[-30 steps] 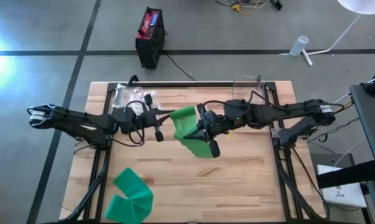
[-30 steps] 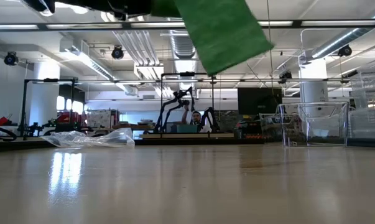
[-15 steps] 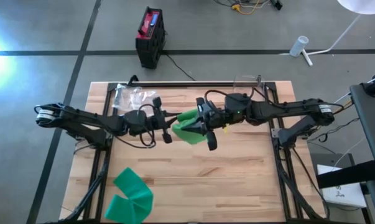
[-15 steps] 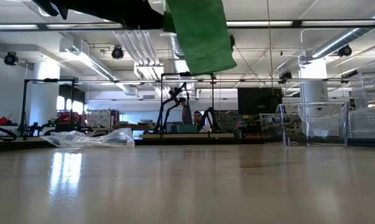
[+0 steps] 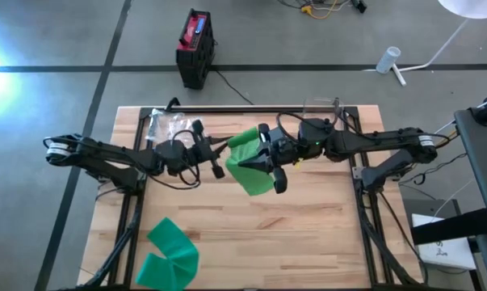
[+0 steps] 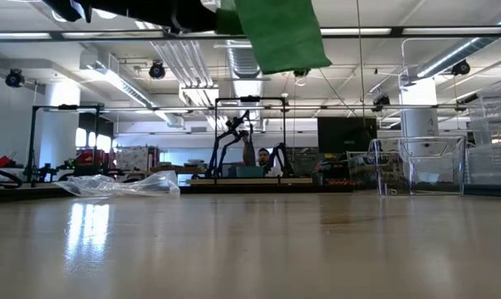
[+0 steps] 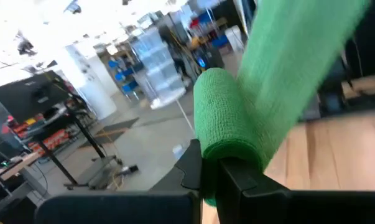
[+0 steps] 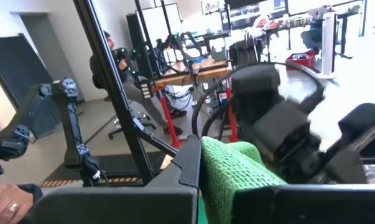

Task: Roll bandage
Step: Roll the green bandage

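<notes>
While aloft, bandage (image 5: 251, 166) clear of table (image 5: 324, 234)

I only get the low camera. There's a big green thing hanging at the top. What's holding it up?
Observer: Both arms, lifted above the table. The left gripper is shut on the rolled end of the green bandage.
Operator: And the other arm?
Observer: The right gripper is shut on the bandage too, right next to the left one, over the middle of the table.
Operator: Is there more green stuff anywhere?
Observer: Yes, a second green strip lies folded at the table's front left corner, untouched.
</notes>
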Action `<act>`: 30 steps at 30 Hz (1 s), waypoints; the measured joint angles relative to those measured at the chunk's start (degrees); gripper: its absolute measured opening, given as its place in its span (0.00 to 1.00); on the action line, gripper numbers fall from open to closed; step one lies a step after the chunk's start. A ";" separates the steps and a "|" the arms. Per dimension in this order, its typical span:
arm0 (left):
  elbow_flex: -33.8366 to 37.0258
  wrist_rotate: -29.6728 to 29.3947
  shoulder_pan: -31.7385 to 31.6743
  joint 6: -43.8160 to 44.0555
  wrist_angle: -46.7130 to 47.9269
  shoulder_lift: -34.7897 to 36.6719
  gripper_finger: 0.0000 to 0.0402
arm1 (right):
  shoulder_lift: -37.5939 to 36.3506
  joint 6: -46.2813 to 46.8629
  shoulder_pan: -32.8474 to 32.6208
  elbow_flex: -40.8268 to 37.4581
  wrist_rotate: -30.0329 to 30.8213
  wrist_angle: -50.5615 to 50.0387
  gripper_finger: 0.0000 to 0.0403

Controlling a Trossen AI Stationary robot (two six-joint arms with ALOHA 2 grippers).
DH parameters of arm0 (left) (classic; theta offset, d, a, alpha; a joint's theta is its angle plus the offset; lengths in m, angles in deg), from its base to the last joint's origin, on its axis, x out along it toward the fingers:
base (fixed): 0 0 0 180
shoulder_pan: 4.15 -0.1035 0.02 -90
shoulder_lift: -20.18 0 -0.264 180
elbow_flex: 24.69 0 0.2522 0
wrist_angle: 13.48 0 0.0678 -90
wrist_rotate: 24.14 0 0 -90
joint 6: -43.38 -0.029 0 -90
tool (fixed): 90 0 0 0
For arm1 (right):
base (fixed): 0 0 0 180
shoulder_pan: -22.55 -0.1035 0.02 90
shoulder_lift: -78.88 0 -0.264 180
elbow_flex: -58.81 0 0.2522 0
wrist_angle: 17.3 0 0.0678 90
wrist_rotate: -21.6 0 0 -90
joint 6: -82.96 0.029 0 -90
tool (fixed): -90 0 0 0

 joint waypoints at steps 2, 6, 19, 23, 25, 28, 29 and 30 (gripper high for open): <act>0.00 -0.01 -0.13 0.90 -0.78 0.45 0.02 | 0.00 0.05 -0.05 0.00 -0.03 0.04 0.01; -0.02 1.59 -0.17 2.81 -1.66 2.09 0.02 | 0.00 -0.02 -0.10 -0.02 -0.20 0.02 0.01; -0.07 4.55 -5.55 14.51 -2.84 4.54 0.02 | 0.00 -0.01 -0.12 -0.05 -2.45 0.07 0.01; -0.04 5.16 -5.74 15.40 -3.10 2.15 0.02 | 0.02 -0.02 -0.12 -0.07 -2.45 0.07 0.01; -0.04 5.13 -5.82 16.24 -5.01 1.07 0.02 | 0.03 -0.09 -0.10 -0.07 -2.45 0.10 0.01; -0.23 5.13 -5.83 17.17 -9.18 -0.44 0.02 | 0.18 -0.11 -0.08 -0.07 -2.45 0.10 0.01; -0.45 5.09 -5.83 17.23 -9.56 -0.50 0.02 | 0.24 -0.11 -0.08 -0.07 -2.47 0.00 0.01; -0.93 5.08 -5.83 17.24 -9.75 -0.48 0.02 | 0.30 -0.11 -0.08 -0.07 -2.49 -0.28 0.01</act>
